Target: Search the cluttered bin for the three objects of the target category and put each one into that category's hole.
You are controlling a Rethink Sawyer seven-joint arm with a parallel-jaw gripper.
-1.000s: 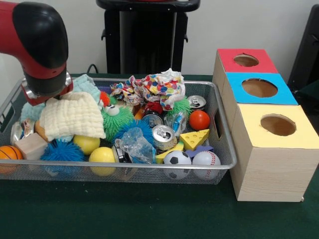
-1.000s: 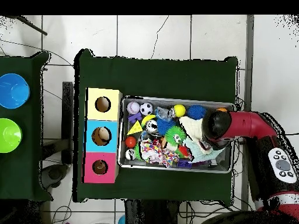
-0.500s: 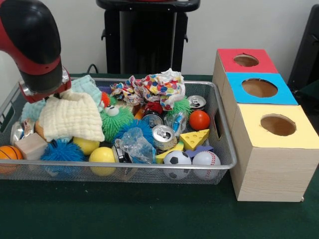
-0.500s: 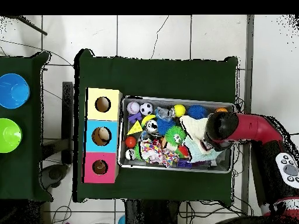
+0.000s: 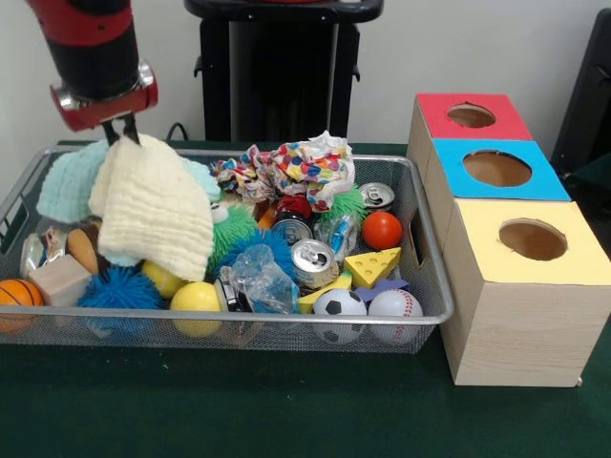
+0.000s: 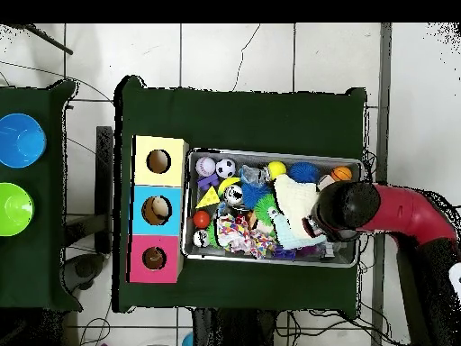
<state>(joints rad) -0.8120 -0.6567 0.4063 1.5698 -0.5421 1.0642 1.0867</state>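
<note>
The cream cloth (image 5: 153,205) hangs from the gripper (image 5: 121,131), whose fingers are pinched on its top corner above the wire bin's (image 5: 434,286) end farthest from the boxes. Its lower edge drapes onto the toys in that end of the bin, over a teal cloth (image 5: 67,181) and near the yellow balls (image 5: 196,298).

The step in hand appears to be lifting this cloth, either as a target or to uncover what lies beneath. To do it well, the arm should rise straight until the hem clears the bin's rim, so the fabric drags no ball or can (image 5: 313,261) out. If it belongs in a hole, which one is not evident; the red box (image 5: 473,134), blue box (image 5: 496,181) and yellow box (image 5: 530,262) stand beyond the bin's opposite end. A loose cloth would need bunching to pass an opening.
</note>
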